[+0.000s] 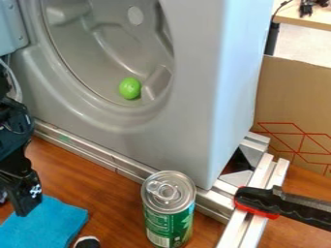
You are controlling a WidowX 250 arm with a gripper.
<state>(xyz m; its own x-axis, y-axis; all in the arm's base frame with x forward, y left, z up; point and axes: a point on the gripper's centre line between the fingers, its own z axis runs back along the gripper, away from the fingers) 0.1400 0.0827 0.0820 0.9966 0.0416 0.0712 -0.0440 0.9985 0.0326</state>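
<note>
one black two-finger gripper (24, 201) hangs at the left edge of the camera view, beside the upper part of a bright blue cloth (48, 225) and nearest to it; whether it is spread wide or drawn narrow i cannot tell, nor whether it touches the cloth. the cloth lies at the lower left on a reddish-brown wooden table (107, 189), with a small black-and-white object (87, 242) just beside its right side at the bottom edge. behind them stands a large grey plastic housing (200, 92) with a round, recessed opening, and a bright green ball (130, 88) sits low inside that opening. a silver metal rail (132, 168) runs along the foot of the housing. in front of the rail, a green metal can (169, 225) with a silver pull-tab lid stands upright. to the right, a tool with a black-and-red handle (259, 201) lies across pale metal bars (244, 232), and behind these is a brown cardboard panel (291, 97) printed with red lines.
</note>
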